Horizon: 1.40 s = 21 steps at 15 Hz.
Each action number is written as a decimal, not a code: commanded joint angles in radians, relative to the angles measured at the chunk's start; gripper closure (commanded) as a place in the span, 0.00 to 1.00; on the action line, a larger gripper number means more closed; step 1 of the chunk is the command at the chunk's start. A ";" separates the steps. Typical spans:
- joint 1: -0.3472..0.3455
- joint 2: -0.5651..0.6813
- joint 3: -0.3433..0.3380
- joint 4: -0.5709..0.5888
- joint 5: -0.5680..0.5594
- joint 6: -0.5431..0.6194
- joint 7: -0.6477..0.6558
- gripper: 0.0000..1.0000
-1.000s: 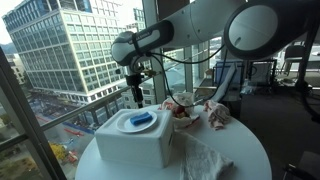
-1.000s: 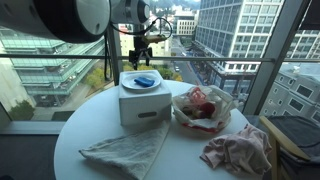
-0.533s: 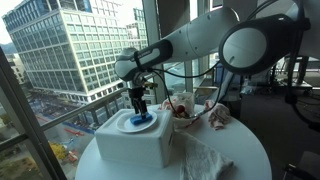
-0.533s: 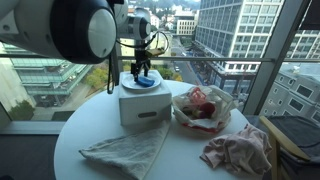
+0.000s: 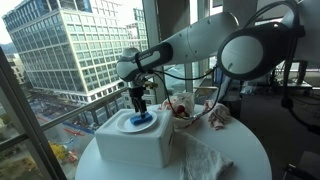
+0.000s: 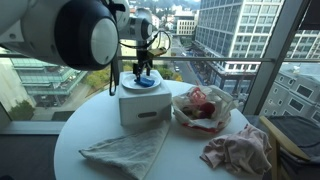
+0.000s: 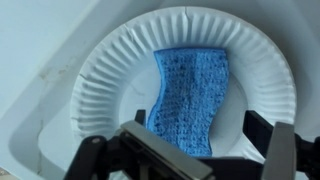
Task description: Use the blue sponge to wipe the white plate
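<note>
Round table (image 6: 195, 147) is carrying a white box (image 5: 135, 148), with a paper plate (image 7: 110, 70) sitting on top. Gripper (image 7: 187, 147), entering the wrist view from 6 o'clock, is hanging spread wide above the plate. Blue sponge (image 7: 190, 95) is lying at the plate's centre.

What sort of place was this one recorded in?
Probably an upper-floor office or lab in a city high-rise: floor-to-ceiling windows, tall office buildings outside, and a round white table.
</note>
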 commanded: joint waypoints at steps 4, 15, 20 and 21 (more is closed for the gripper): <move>0.016 0.059 -0.013 0.078 -0.005 -0.013 0.026 0.00; 0.047 0.058 -0.017 0.086 -0.012 -0.046 0.051 0.63; 0.078 0.049 -0.028 0.096 -0.017 -0.096 0.086 0.80; 0.083 0.047 -0.032 0.099 -0.018 -0.106 0.096 0.81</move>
